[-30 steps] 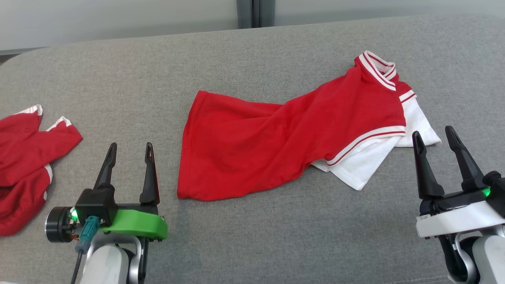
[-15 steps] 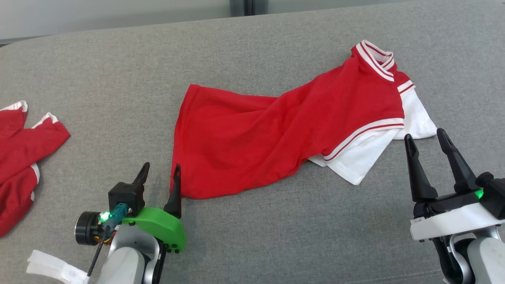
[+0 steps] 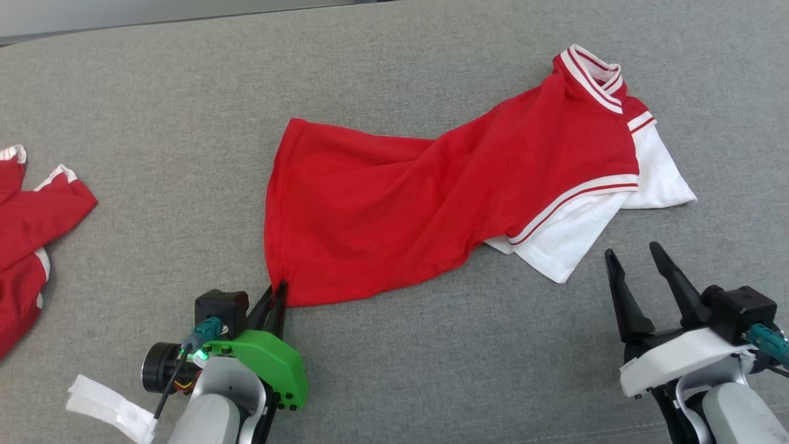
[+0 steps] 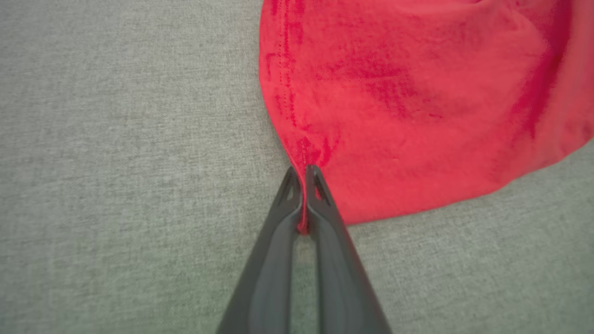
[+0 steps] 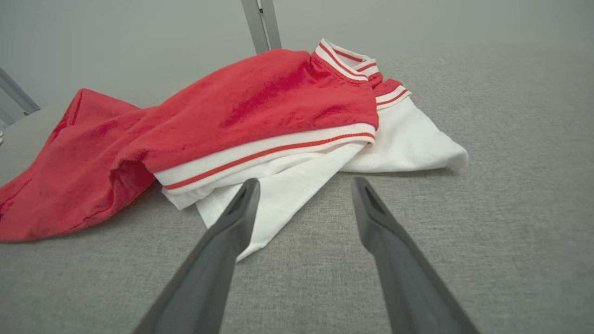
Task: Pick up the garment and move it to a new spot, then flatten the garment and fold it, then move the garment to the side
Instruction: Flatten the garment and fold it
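- While I check the head view, the garment [image 3: 431, 203] lies spread mid-way across the grey surface [image 3: 154, 154], collar at the far right. The left gripper [image 3: 275, 295] is clamped on its near-left hem corner. The right gripper [image 3: 632, 248] stands wide apart, empty, near the white sleeve [image 3: 567, 246].
- Left wrist view: left gripper [image 4: 302, 169] fingers pinch the garment [image 4: 417, 93] hem between them.
- Right wrist view: right gripper [image 5: 306, 181] is spread, holding nothing, with the garment [image 5: 260, 102] just ahead.

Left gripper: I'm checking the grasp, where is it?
Lower left of the head view, the left gripper is shut on the near hem corner of the red-and-white short-sleeved shirt.
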You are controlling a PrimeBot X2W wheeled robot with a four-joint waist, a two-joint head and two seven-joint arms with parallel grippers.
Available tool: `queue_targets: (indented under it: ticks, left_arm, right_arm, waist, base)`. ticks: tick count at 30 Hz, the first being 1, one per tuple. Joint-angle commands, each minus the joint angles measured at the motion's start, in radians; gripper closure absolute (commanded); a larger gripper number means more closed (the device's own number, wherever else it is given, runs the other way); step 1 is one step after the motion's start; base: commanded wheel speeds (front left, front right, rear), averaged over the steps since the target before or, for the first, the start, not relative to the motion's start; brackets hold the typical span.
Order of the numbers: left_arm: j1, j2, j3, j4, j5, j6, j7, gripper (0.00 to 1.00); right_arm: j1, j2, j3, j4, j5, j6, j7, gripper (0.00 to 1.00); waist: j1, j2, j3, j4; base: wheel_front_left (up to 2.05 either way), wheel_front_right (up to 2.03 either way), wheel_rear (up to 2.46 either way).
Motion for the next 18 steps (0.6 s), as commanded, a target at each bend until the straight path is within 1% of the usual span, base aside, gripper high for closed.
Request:
queue_targets:
  ticks: [1,6,11,12,13,14,16,18]
  left_arm:
    - [-0.019,0.001,-0.004,-0.006,0.010,0.001,-0.007,1.00]
    - [-0.039,-0.006,-0.022,-0.015,0.017,0.003,-0.020,1.00]
    - [-0.047,-0.008,-0.023,-0.014,0.017,0.011,-0.047,1.00]
    - [-0.048,-0.010,-0.023,-0.014,0.014,0.012,-0.057,1.00]
    - [-0.050,-0.010,-0.022,-0.016,0.013,0.012,-0.067,1.00]
    - [-0.052,-0.010,-0.021,-0.018,0.012,0.013,-0.077,1.00]
    - [-0.057,-0.006,-0.018,-0.027,0.017,0.014,-0.109,1.00]
    - [-0.058,-0.007,-0.009,-0.037,0.006,0.010,-0.144,1.00]
  right_arm:
    - [-0.027,-0.002,0.018,0.024,0.010,-0.001,-0.002,0.00]
    - [-0.086,0.005,0.094,0.160,0.039,-0.001,-0.012,0.00]
    - [-0.136,0.017,0.139,0.289,0.060,-0.001,-0.023,0.00]
    - [-0.144,0.021,0.153,0.311,0.066,-0.001,-0.023,0.25]
    - [-0.147,0.023,0.167,0.325,0.076,-0.001,-0.023,0.78]
    - [-0.151,0.022,0.181,0.338,0.086,0.000,-0.022,1.00]
    - [-0.155,0.012,0.186,0.332,0.103,-0.001,-0.038,1.00]
    - [-0.155,-0.011,0.161,0.293,0.108,-0.001,-0.057,1.00]
  waist:
    - [0.0000,0.0000,0.016,0.018]
    - [0.0000,0.0000,0.040,0.047]
    - [0.0000,0.0000,0.050,0.068]
    - [0.0000,0.0000,0.050,0.072]
    - [0.0000,0.0000,0.050,0.074]
    - [0.0000,0.0000,0.048,0.075]
    - [0.0000,0.0000,0.041,0.077]
    - [0.0000,0.0000,0.028,0.078]
  base:
    - [0.00,0.00,0.00]
    - [0.00,0.00,0.00]
    - [0.00,0.00,0.00]
    - [0.00,0.00,0.00]
    - [0.00,0.00,0.00]
    - [0.00,0.00,0.00]
    - [0.00,0.00,0.00]
    - [0.00,0.00,0.00]
